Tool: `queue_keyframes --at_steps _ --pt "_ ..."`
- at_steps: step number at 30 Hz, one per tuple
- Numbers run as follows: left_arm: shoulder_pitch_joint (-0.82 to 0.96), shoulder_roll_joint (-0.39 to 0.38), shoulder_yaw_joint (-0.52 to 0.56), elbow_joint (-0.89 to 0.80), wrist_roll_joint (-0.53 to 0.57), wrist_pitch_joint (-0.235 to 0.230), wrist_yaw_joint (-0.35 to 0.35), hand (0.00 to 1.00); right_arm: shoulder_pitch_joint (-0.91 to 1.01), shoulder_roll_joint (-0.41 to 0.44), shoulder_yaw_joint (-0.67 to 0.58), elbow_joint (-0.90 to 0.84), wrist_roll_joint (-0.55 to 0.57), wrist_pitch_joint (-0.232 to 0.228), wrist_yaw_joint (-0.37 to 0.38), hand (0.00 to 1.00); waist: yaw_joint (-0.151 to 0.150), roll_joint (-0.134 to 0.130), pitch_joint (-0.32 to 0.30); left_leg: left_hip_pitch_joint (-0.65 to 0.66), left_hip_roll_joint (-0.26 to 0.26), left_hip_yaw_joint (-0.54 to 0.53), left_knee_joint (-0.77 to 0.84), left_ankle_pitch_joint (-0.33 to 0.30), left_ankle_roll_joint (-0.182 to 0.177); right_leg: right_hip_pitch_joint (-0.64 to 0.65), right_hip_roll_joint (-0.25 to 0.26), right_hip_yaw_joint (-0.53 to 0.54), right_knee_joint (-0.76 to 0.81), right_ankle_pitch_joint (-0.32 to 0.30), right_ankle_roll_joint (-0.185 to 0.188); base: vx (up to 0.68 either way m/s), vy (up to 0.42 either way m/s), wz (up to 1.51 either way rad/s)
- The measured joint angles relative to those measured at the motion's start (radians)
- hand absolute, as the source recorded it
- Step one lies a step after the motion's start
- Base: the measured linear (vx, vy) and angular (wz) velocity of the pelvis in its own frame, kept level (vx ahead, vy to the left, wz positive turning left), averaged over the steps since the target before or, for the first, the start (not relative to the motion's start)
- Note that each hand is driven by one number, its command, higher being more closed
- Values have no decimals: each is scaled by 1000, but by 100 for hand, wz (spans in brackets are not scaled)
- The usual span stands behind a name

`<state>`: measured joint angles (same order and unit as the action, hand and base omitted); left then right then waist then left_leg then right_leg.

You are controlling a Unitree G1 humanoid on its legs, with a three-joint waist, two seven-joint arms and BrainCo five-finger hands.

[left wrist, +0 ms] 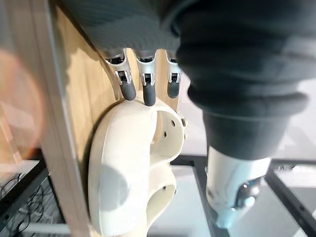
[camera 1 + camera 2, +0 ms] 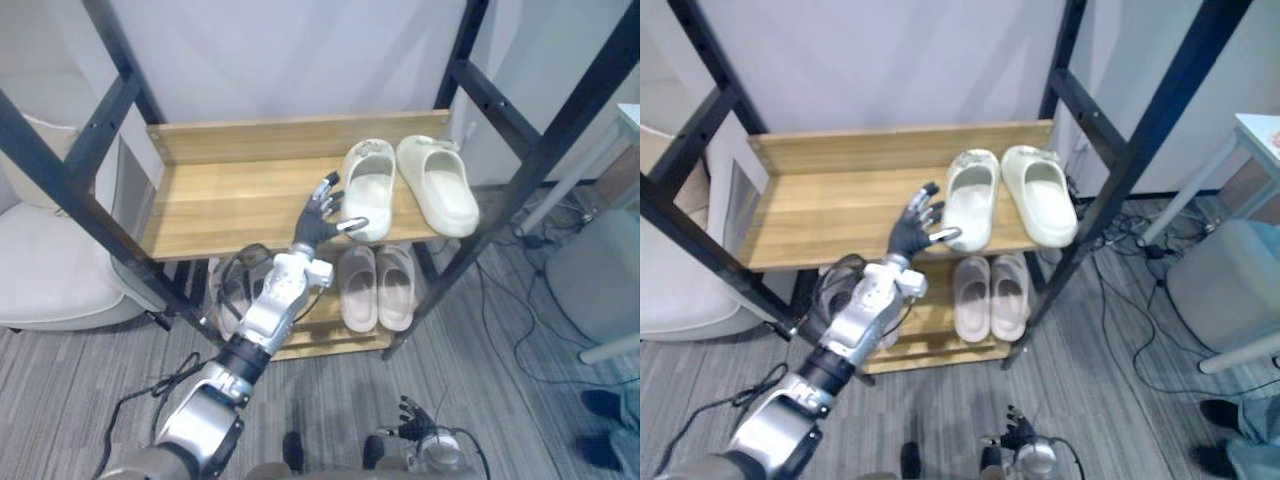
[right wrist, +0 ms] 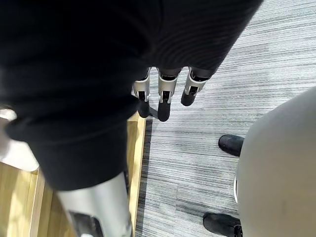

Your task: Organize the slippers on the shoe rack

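On the upper shelf (image 2: 220,195) of the shoe rack (image 2: 95,150), our left hand (image 2: 320,215) is at the front edge. Its fingers are straight and spread, and the thumb touches the heel end of the first cream slipper (image 2: 370,178). The second cream slipper (image 2: 437,185) lies just beside it on the right, so we count two there. On the lower shelf (image 2: 310,340) lie the first beige slipper (image 2: 358,288) and the second beige slipper (image 2: 396,288), with another pair to their left. Our right hand (image 2: 415,420) hangs low over the floor (image 2: 500,390), fingers relaxed, holding nothing.
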<state>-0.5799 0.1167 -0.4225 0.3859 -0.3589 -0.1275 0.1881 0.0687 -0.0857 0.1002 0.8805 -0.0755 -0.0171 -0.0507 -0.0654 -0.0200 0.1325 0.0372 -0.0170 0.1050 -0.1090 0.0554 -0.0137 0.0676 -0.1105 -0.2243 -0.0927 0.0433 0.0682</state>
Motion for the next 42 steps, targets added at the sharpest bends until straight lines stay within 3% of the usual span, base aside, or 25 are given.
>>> queue_keyframes --at_steps 21,36,42 --pt "-48 -4 33 53 -15 6 0 0 -2 6 -18 -1 1 0 3 0 -12 -1 -1 4 5 39 5 -8 0 -13 3 33 0 4 1 2 2 -4" --pt "177 64 59 -196 -39 13 -66 0 1 6 -4 -1 1 5 12 0 8 -3 -3 15 -5 -31 5 -4 6 29 -5 -33 4 -7 10 -6 -2 13" --pt "314 96 -88 -378 -110 12 -133 0 0 4 9 11 1 5 11 0 26 -6 -5 15 -14 -47 5 -3 8 38 -12 -46 4 -13 15 5 6 11"
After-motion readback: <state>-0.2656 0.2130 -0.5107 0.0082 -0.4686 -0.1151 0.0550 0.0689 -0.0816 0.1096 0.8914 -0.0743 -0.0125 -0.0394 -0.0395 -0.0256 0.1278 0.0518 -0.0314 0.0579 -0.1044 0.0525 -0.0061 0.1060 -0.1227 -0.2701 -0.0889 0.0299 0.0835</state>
